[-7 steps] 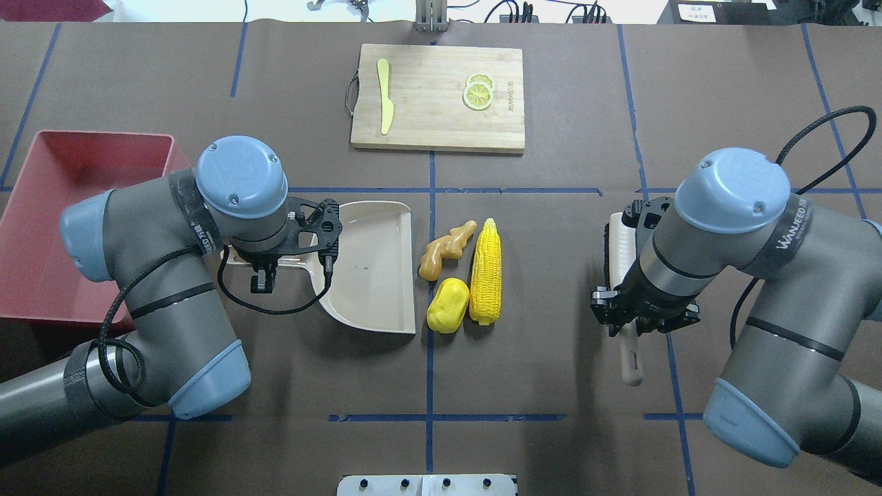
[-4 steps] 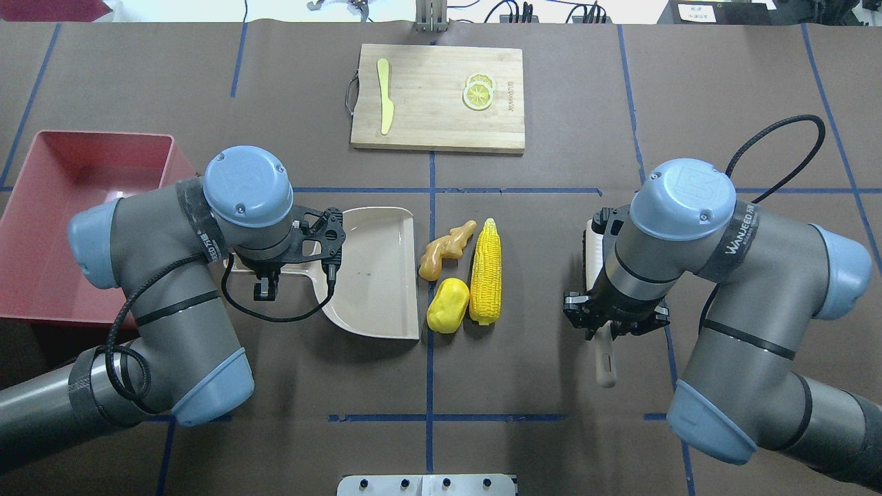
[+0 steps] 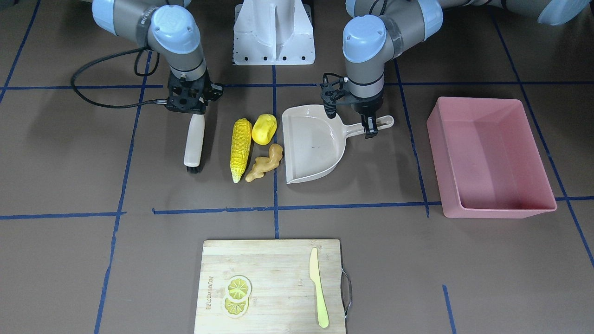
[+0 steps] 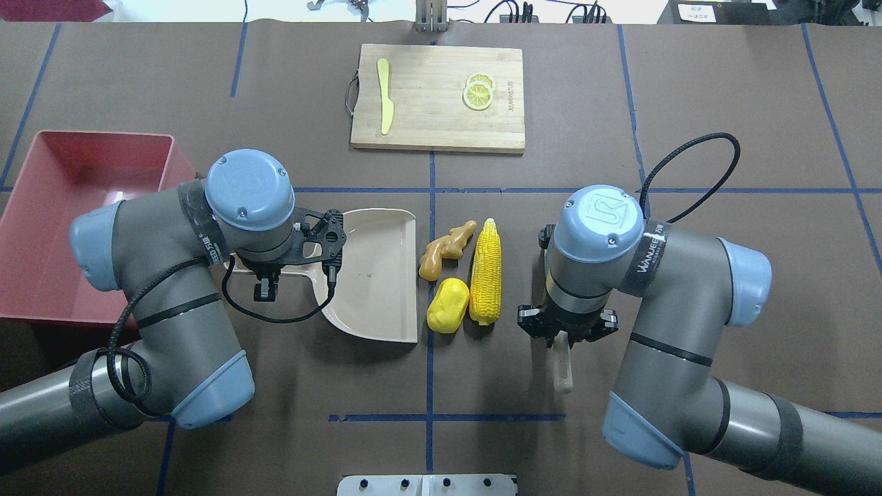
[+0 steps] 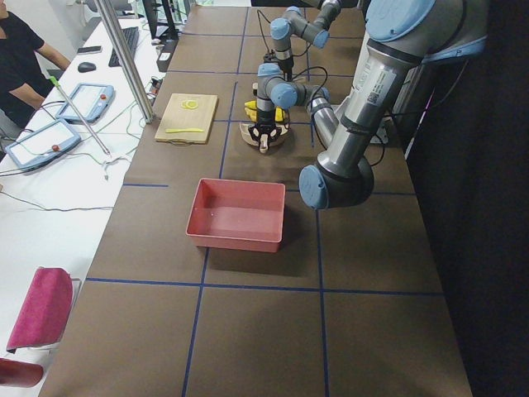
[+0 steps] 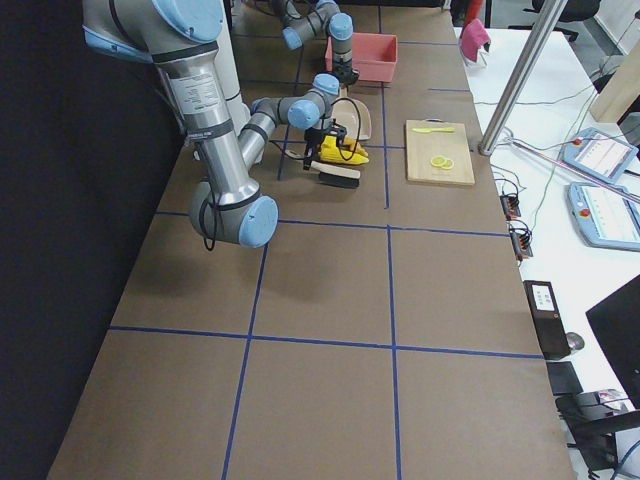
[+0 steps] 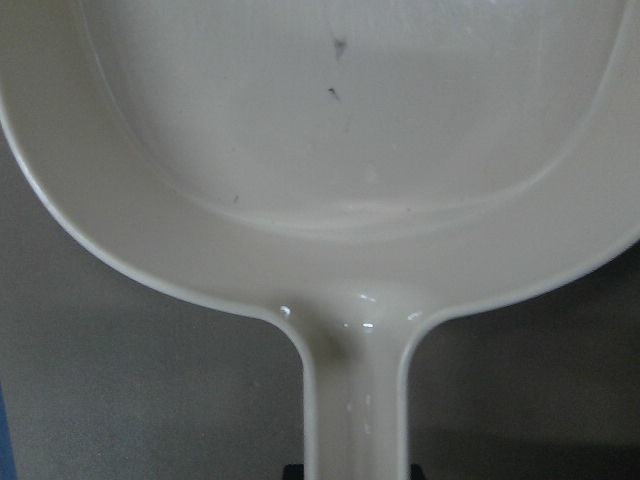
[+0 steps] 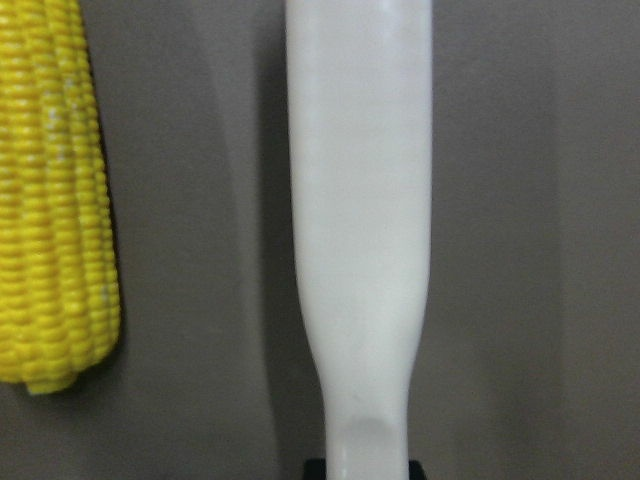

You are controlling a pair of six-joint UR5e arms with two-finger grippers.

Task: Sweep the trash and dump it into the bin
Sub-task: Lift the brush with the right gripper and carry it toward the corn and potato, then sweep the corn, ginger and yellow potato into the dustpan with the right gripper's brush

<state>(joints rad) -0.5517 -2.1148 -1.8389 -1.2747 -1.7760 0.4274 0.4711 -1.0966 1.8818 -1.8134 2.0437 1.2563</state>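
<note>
The right claw (image 4: 565,329) is closed on the brush (image 4: 563,368), whose body runs away from the robot. The left claw (image 4: 266,284) is closed on the handle of the dustpan (image 4: 375,275), and the pan's open lip faces the robot's right. The trash lies on the bench (image 4: 689,103) between the two tools. The corn (image 4: 485,272) is just to the left of the brush, with its long axis parallel to both the brush and the lip. The ginger (image 4: 444,251) and the potato (image 4: 448,305) lie between the corn and the lip, just beside the lip. The sweep therefore likely runs broadside from the right claw toward the left one, so the corn pushes the two smaller pieces ahead. The bin (image 4: 69,207) stands at the robot's far left, just beyond the pan's handle, and nearer to the left arm.
</note>
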